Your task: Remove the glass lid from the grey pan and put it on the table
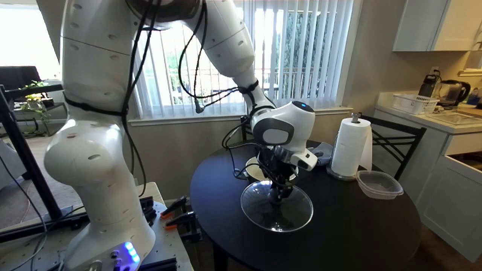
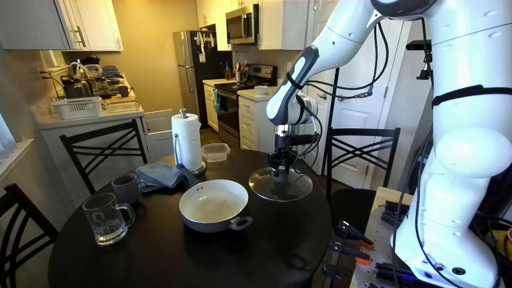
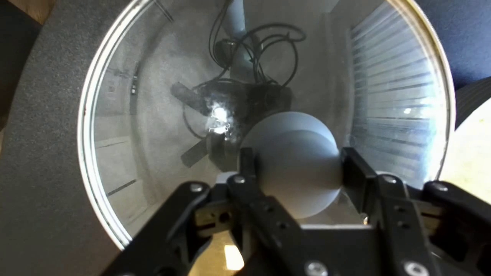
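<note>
The glass lid (image 1: 260, 216) is beside the grey pan (image 1: 255, 172), off it. In an exterior view the lid (image 2: 298, 189) is right of the uncovered pan (image 2: 214, 206), whose pale inside shows. My gripper (image 2: 281, 167) points down, its fingers closed around the lid's grey knob. In the wrist view the gripper (image 3: 296, 163) has a finger on each side of the knob. The lid (image 3: 161, 69) looks roughly level, with the pan (image 3: 473, 149) at the right edge. The lid is over the black table (image 2: 160, 260); I cannot tell whether its rim touches.
A paper towel roll (image 2: 188, 142) and a clear plastic container (image 2: 215, 153) stand at the back of the table. A glass mug (image 2: 105, 224), a grey mug (image 2: 126, 190) and a blue-grey cloth (image 2: 160, 175) are left of the pan. Orange-tipped clamps (image 2: 354, 244) stick out beside the table edge.
</note>
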Motion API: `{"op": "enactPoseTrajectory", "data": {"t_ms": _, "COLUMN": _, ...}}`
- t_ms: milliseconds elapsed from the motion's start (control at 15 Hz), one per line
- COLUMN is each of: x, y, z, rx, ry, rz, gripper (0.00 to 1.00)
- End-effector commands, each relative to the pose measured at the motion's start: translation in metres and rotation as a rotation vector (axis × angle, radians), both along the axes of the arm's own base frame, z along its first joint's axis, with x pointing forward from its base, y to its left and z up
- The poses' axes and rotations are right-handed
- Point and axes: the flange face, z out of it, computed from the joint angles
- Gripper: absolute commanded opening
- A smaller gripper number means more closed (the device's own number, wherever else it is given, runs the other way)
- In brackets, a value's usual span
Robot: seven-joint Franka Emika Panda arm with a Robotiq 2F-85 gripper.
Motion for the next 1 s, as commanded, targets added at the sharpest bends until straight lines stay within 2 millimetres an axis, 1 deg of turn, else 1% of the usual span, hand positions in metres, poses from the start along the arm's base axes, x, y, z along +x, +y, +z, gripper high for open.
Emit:
{"op": "enactPoseTrajectory", "data": {"t_ms": 0, "x": 0.003, "y": -0.011, "z": -0.011, "rx": 0.059, "ry": 0.005, "rz": -0.048, "gripper": 0.33}}
{"op": "enactPoseTrajectory", "data": {"t_ms": 333, "x": -0.004, "y": -0.021, "z": -0.028, "rx": 0.059, "ry": 0.040, "rz": -0.089, "gripper": 0.33}}
{"op": "enactPoseTrajectory", "data": {"t_ms": 733, "x": -0.002, "y": -0.021, "z": -0.029, "rx": 0.040, "ry": 0.054, "rz": -0.088, "gripper": 0.33}}
{"op": "enactPoseTrajectory", "data": {"t_ms": 800, "x": 0.000, "y": -0.020, "z": -0.029, "rx": 0.040, "ry": 0.054, "rz": -0.083, "gripper": 0.83}}
{"op": "enactPoseTrajectory", "data": {"t_ms": 867, "x": 0.001, "y": -0.020, "z": -0.029, "rx": 0.038, "ry": 0.055, "rz": -0.081, "gripper": 0.84}}
{"op": "enactPoseTrajectory", "data": {"t_ms": 933, "x": 0.004, "y": -0.019, "z": -0.028, "rx": 0.036, "ry": 0.053, "rz": -0.080, "gripper": 0.89}}
